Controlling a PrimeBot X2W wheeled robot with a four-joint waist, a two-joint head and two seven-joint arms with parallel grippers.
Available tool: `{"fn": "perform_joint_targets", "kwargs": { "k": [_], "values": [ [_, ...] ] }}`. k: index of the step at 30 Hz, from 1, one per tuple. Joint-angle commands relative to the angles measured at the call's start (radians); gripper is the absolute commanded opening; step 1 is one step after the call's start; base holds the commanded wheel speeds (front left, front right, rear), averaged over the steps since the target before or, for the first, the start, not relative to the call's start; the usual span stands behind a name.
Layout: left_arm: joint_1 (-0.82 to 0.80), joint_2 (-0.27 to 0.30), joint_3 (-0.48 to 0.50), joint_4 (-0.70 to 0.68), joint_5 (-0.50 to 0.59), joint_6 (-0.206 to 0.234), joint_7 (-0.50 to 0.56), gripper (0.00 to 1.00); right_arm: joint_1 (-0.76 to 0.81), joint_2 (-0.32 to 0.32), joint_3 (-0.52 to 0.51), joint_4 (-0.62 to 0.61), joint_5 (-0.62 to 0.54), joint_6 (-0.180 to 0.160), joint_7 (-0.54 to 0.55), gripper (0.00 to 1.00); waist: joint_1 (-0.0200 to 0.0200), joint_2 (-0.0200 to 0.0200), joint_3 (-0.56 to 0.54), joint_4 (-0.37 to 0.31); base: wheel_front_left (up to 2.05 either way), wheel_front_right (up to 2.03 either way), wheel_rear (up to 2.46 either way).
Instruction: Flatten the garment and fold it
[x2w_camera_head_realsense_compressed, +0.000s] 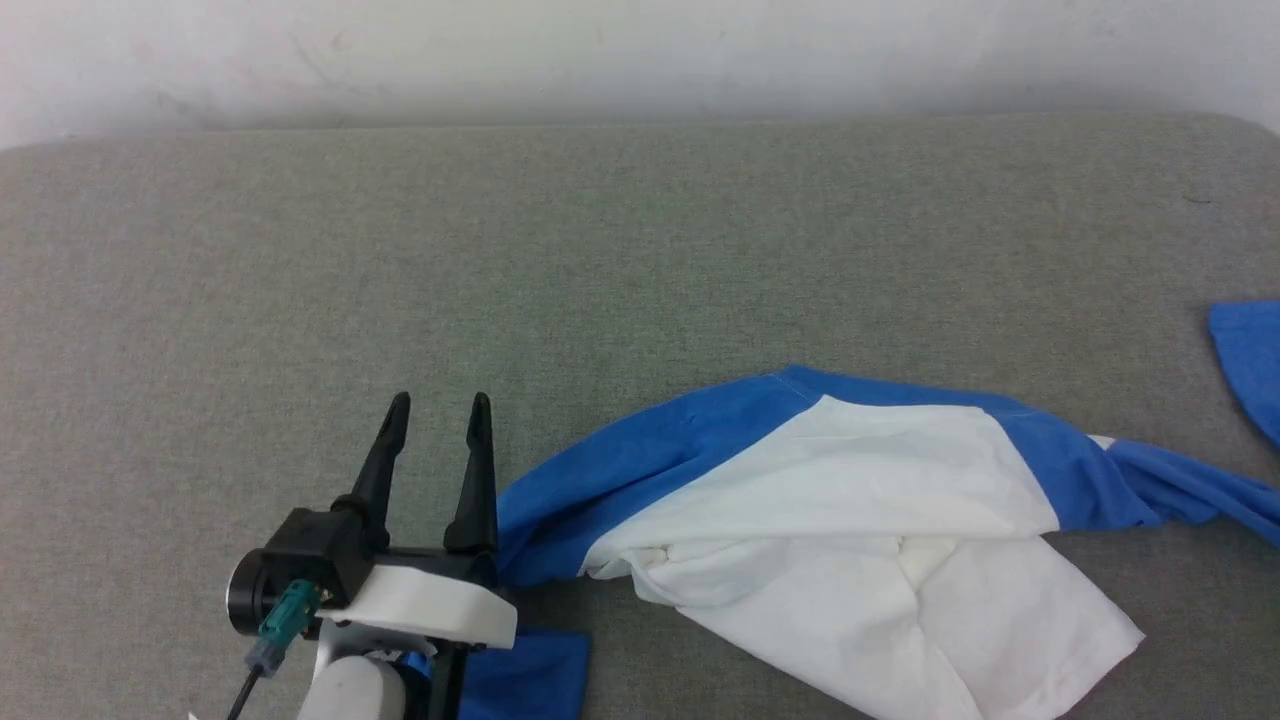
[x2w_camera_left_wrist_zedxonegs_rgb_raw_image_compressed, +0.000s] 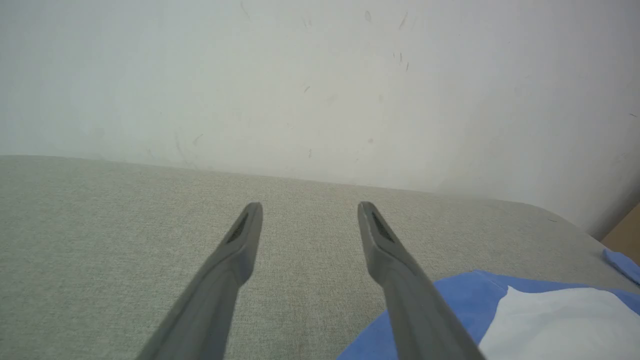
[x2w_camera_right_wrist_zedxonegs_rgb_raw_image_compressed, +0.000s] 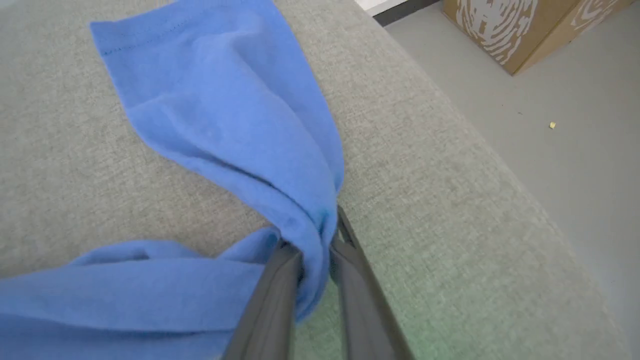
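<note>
The left gripper is raised over the near left part of the worktop, its two dark fingers spread wide and pointing toward the far wall, with nothing between them. Its right finger appears just beside the blue edge of the garment without gripping it. In the right wrist view the right gripper is angled down near the worktop's right edge. Its fingers are drawn close together on a bunched fold of the blue sleeve, which fills the narrow gap between them and fans out beyond the tips. The garment lies crumpled across the near right half of the worktop. Its white body is folded over itself toward the front, a blue band runs along its far side, and a twisted blue strip leads off to the right. The worktop is covered in grey woven fabric and has a rounded far right corner; behind it rises a pale, scuffed wall. Beyond the right edge lies a grey floor with a small yellowish speck on it. A cardboard box printed in white stands there; what it holds cannot be told.
</note>
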Motion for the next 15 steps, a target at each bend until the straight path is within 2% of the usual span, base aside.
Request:
{"fn": "perform_joint_targets", "kwargs": {
  "k": [1, 6, 10, 13, 15],
  "values": [
    [0.013, 0.000, 0.009, 0.003, 0.011, -0.009, -0.005, 1.00, 0.021, 0.017, -0.018, -0.027, 0.019, -0.001, -0.071, 1.00, 0.0001, -0.0002, -0.012, -0.012, 0.00, 0.00, 0.00],
    [0.020, 0.000, 0.021, 0.012, 0.016, -0.015, -0.005, 1.00, 0.067, 0.021, -0.076, -0.099, 0.022, -0.001, -0.168, 1.00, 0.0001, -0.0002, -0.027, -0.011, 0.00, 0.00, 0.00],
    [0.030, 0.000, 0.029, 0.012, 0.016, -0.015, -0.005, 1.00, 0.135, 0.029, -0.160, -0.294, -0.047, -0.001, -0.171, 1.00, 0.0001, -0.0002, -0.045, -0.007, 0.00, 0.00, 0.00],
    [0.036, 0.000, 0.030, 0.014, 0.015, -0.017, -0.005, 1.00, 0.177, 0.057, -0.124, -0.431, -0.117, -0.001, -0.165, 1.00, 0.0001, -0.0002, -0.057, -0.002, 0.00, 0.00, 0.00],
    [0.037, 0.000, 0.029, 0.015, 0.015, -0.018, -0.005, 1.00, 0.181, 0.069, -0.060, -0.528, -0.144, -0.001, -0.096, 1.00, 0.0001, -0.0002, -0.061, 0.002, 0.00, 0.00, 0.00]
  ]
}}
